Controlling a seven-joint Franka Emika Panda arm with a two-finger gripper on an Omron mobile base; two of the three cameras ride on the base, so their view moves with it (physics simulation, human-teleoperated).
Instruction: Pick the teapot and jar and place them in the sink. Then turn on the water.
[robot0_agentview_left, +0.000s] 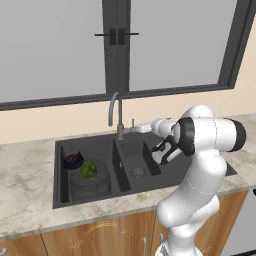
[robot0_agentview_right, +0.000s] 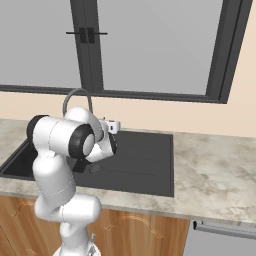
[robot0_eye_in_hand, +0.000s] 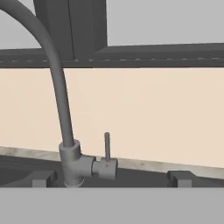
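The black sink (robot0_agentview_left: 58, 172) sits in the marble counter. In its left basin the small black teapot (robot0_agentview_left: 73, 160) lies by the back wall, and the grey glass jar (robot0_agentview_left: 90, 175) with green contents stands just in front of it. My gripper (robot0_agentview_left: 143, 128) hovers open and empty over the right basin, just right of the grey gooseneck faucet (robot0_agentview_left: 114, 111). In the hand view the faucet's upright lever (robot0_eye_in_hand: 107, 147) stands straight ahead between my spread fingertips (robot0_eye_in_hand: 42, 178), with my gripper (robot0_eye_in_hand: 111, 179) a short way back from it. No water shows under the spout.
The right basin has a drain (robot0_agentview_left: 138, 172) and nothing else in it. Behind the faucet run a beige wall strip and a dark-framed window (robot0_agentview_right: 150, 50). Marble counter (robot0_agentview_right: 215, 165) extends to the right. Wooden cabinet fronts (robot0_agentview_left: 100, 235) lie below.
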